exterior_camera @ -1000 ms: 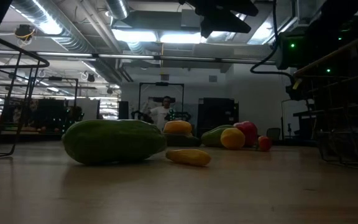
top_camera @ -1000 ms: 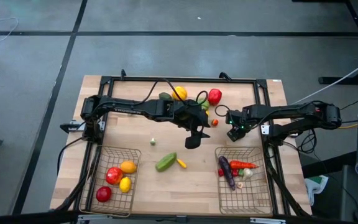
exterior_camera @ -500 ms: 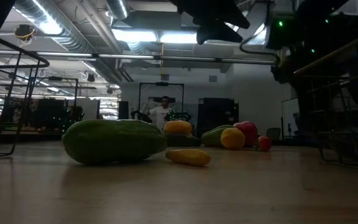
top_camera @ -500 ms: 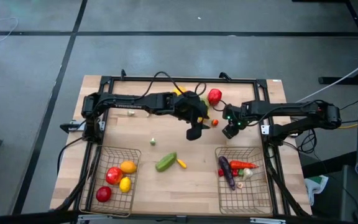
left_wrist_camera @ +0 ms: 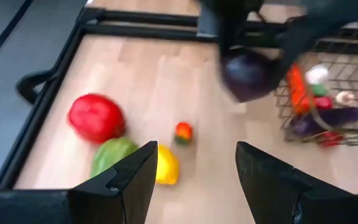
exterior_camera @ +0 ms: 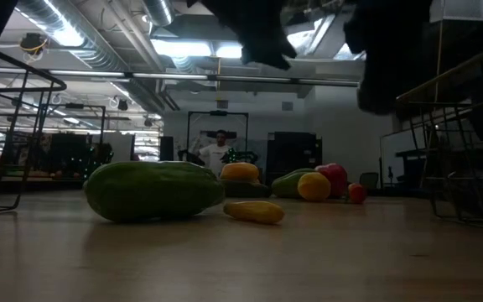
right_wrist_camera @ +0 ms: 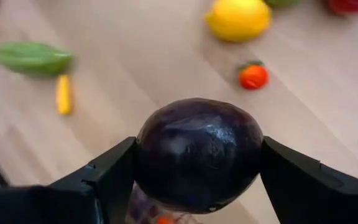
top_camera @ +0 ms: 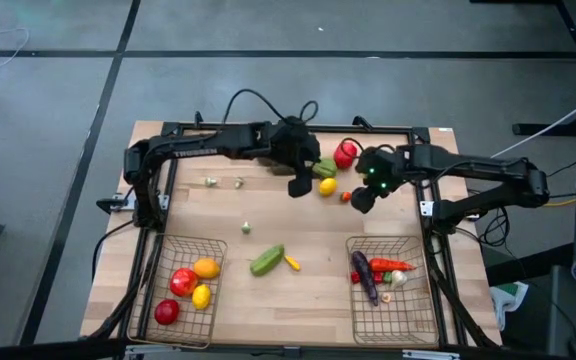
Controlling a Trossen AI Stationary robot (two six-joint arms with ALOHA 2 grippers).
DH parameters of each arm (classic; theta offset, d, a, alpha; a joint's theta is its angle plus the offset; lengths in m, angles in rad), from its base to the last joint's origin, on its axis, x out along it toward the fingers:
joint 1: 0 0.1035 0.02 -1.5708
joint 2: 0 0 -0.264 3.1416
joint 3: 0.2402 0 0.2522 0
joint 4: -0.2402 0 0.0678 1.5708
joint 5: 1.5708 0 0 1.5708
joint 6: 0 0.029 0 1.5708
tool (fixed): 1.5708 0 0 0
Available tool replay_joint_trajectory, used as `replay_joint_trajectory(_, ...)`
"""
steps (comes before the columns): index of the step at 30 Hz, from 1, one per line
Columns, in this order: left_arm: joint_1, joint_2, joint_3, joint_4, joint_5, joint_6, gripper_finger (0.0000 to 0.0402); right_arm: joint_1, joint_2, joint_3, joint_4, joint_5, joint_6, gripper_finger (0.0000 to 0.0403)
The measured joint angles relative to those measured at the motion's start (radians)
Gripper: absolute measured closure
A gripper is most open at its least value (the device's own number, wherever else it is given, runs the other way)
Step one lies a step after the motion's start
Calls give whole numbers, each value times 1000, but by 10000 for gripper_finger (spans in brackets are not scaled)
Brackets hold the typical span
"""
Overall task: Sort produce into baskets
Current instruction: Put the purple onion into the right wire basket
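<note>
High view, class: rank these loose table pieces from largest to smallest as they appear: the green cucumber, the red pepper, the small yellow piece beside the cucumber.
1. green cucumber
2. red pepper, slightly smaller
3. small yellow piece, clearly the smallest

Overhead and table-level cameras share the table (top_camera: 228, 215); wrist cameras ride close.

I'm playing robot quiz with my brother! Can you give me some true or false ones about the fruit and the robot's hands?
1. The right hand holds a dark purple fruit. True.
2. The left hand holds a banana. False: it is open and empty.
3. The left basket holds red and yellow pieces. True.
4. The green cucumber is inside a basket. False: it lies on the table between the baskets.
5. The right basket is empty. False: it holds several pieces.
</note>
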Motion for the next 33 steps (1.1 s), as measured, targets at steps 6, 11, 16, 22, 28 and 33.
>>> replay_joint_trajectory(6, 60, -1, 0, -50, 0, 16, 188, 144, 0, 48, -2, -30, 7, 110)
replay_joint_trajectory(11, 84, -1, 0, -55, 0, 40, 188, 293, 0, 48, -2, -31, 55, 110)
replay_joint_trajectory(16, 88, -1, 0, -77, 0, 65, 188, 417, 0, 48, 0, -30, 63, 107)
replay_joint_trajectory(22, 84, -1, -1, -127, 0, 56, 188, 545, 0, 48, 6, -29, 65, 77)
replay_joint_trajectory(28, 84, 0, -1, -186, 0, 43, 188, 633, 0, 48, 6, -28, 65, 55)
replay_joint_trajectory(33, 84, 0, -1, -207, 0, 22, 188, 678, 0, 48, 6, -28, 65, 52)
